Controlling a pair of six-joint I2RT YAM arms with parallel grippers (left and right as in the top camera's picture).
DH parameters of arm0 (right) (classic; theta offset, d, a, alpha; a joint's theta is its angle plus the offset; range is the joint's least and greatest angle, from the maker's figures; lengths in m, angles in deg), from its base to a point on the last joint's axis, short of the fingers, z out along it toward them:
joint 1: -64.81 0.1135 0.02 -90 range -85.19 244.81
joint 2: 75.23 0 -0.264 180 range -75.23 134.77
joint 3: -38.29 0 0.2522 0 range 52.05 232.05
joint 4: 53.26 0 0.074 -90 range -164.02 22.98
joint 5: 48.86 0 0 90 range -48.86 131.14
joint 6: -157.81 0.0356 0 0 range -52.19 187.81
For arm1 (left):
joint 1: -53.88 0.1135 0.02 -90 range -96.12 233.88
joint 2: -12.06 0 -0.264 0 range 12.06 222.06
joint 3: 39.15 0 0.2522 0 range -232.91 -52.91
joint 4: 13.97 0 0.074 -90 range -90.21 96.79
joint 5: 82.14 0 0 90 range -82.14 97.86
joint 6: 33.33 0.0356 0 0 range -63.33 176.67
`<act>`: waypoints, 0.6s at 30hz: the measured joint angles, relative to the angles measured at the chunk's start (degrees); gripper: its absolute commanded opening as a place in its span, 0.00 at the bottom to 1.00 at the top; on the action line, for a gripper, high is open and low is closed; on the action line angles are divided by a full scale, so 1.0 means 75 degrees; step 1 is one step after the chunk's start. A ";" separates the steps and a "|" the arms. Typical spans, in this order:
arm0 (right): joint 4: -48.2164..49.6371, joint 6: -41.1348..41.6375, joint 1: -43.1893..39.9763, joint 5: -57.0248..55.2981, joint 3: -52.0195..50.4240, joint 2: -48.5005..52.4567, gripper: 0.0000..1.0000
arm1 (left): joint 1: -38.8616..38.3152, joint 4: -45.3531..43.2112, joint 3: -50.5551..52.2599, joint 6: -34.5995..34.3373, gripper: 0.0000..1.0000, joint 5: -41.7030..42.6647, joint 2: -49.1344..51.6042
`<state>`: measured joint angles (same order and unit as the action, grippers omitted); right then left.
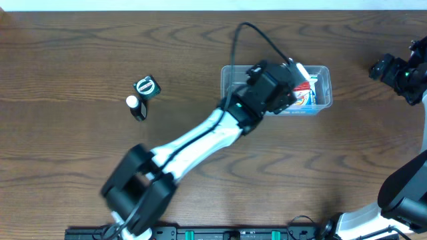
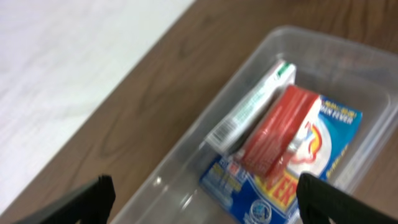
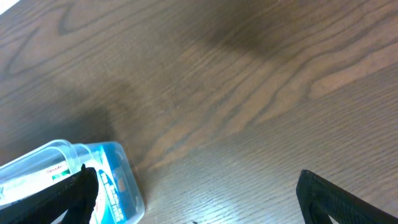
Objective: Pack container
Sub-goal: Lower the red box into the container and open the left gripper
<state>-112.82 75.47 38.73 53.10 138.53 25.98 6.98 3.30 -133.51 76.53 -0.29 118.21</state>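
Overhead alone: small bottle (image 1: 137, 109) well left of container (image 1: 230, 83).

Setting: robotics lab bench. Evidence: wood-grain tabletop (image 1: 60, 53), white-and-black left arm (image 1: 200, 137), right arm (image 1: 403, 190), exposed black cable (image 1: 260, 35), equipment rail (image 1: 227, 234) along the near tabletop edge.

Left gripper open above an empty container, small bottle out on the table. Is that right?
No, the container is not empty: the left wrist view shows a red box, a white-and-green box and a blue packet inside. The left gripper is open above it, and the small bottle is out on the table.
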 measured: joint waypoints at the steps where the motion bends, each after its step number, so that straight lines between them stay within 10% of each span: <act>1: -0.0003 0.0000 0.0000 0.0003 0.0000 0.0000 0.99 | 0.0047 0.0536 -0.0099 -0.0134 0.93 -0.0012 -0.0248; 10: 0.0000 0.0000 0.0000 0.0003 0.0000 0.0000 0.99 | 0.0670 0.5184 -0.3077 -0.1384 0.87 0.0189 -0.0568; 18: -0.0003 0.0000 0.0000 0.0003 0.0000 0.0000 0.99 | 0.1247 0.5330 -0.3995 -0.1792 0.92 0.0842 -0.0522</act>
<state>-112.85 75.47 38.73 53.13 138.53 25.98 16.34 43.28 -163.47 63.09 6.03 114.30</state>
